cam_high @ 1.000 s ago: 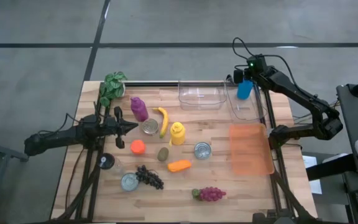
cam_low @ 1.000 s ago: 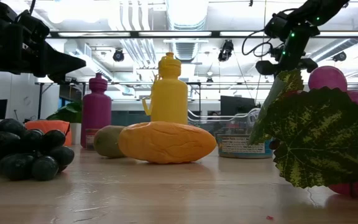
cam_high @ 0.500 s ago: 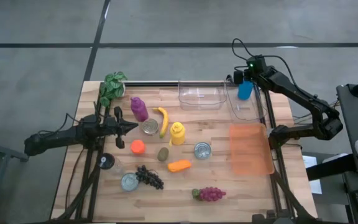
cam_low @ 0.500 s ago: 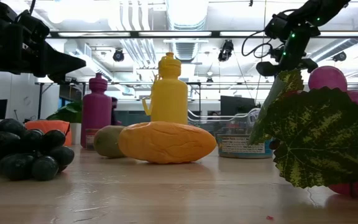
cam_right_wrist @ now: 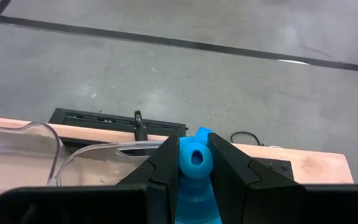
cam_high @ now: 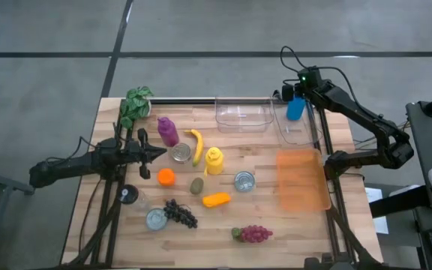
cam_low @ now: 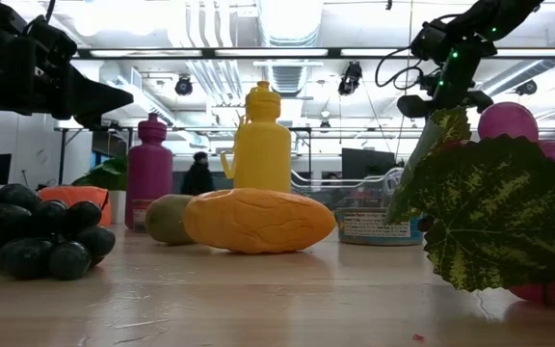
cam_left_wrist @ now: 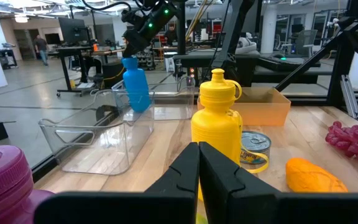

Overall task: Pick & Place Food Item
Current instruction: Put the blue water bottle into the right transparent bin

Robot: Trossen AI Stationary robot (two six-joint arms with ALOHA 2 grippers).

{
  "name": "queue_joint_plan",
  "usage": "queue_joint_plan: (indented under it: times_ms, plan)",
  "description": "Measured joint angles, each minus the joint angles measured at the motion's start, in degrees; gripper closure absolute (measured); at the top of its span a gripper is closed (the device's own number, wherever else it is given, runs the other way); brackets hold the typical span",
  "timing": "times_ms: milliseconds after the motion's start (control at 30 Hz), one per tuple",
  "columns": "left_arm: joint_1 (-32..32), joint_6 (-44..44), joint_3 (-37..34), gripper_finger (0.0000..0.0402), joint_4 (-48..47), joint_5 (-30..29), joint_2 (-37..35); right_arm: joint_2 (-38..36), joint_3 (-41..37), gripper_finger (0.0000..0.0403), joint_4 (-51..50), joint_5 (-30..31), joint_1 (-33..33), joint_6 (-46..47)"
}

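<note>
Blue bottle (cam_high: 296, 108) hangs above the clear bin (cam_high: 300, 133) at the worktop's far right corner, pinched at the neck by the right tool (cam_right_wrist: 193, 163). Judged light, rigid and smooth plastic; the neck grip suits it. Left tool (cam_left_wrist: 199, 169) waits pressed together, empty, near the purple bottle (cam_high: 167, 130).

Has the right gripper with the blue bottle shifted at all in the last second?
No. In the high view the right gripper holds the blue bottle at the same spot over the far end of the clear bin as before.
</note>
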Motion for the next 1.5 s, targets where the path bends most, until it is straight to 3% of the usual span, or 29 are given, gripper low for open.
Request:
queue_joint_plan:
  times_ms: [433, 1500]
  plan:
    - [0.0, 0.0, 0.0, 0.0387, 0.0, 0.0, 0.0, 0.0, -0.1, 0.0336, 0.1, -0.1, 0.0, 0.2]
    - [0.0, 0.0, 0.0, 0.0387, 0.0, 0.0, 0.0, 0.0, -0.1, 0.0251, -0.1, -0.4, 0.0, 0.2]
